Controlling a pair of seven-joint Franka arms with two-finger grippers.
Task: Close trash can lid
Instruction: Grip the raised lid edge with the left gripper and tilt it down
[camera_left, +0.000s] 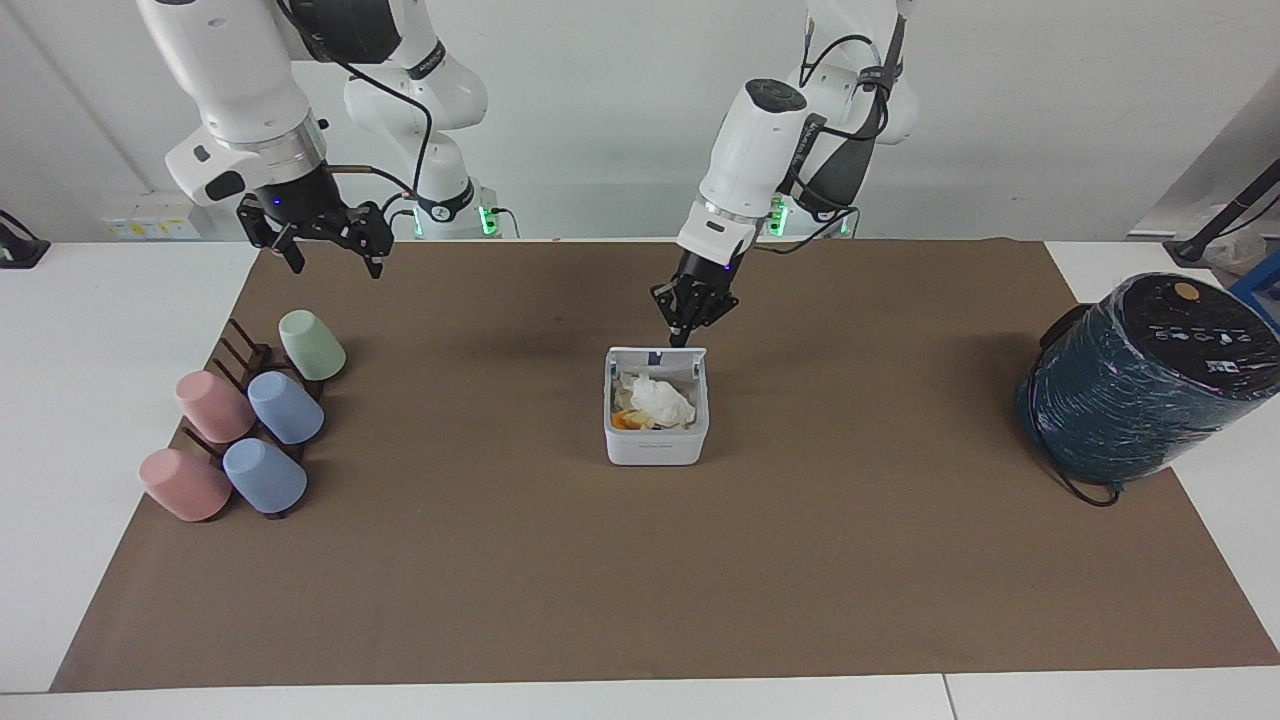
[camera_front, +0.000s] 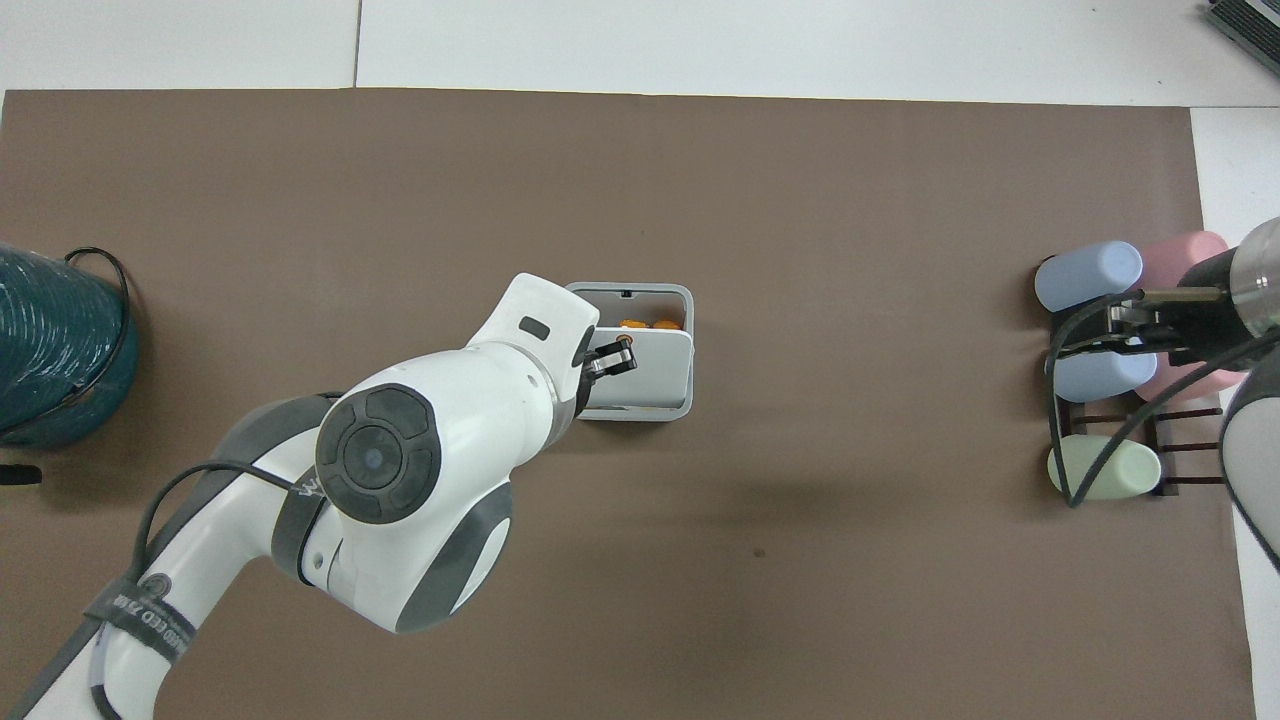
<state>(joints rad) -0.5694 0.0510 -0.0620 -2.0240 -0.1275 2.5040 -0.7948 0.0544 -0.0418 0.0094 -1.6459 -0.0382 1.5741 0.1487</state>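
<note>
**Left gripper on the half-lowered lid**

The left gripper (camera_left: 682, 335) has its fingertips pressed together and set on the top edge of the lid (camera_left: 657, 353), near the middle of the brown mat (camera_left: 640, 560). In the overhead view the same gripper (camera_front: 612, 358) shows over the white top of the lid (camera_front: 650, 365), its tips by a small orange dot. The lid leans forward over the trash can (camera_left: 655, 448), roughly halfway down, covering the part of the opening nearer the robots. Crumpled white paper (camera_left: 663, 398) and orange scraps (camera_left: 626, 421) lie inside the trash can (camera_front: 628, 293); from above only a strip of the orange shows past the lid's edge.

The right gripper (camera_left: 325, 245) waits with its fingers spread, up in the air over the cup rack (camera_left: 240, 352) at the right arm's end of the table. The rack carries pink, blue and green cups (camera_left: 287, 407) standing upside down on its pegs. A dark teal wrapped cylinder (camera_left: 1140, 385) stands at the left arm's end of the mat.
</note>
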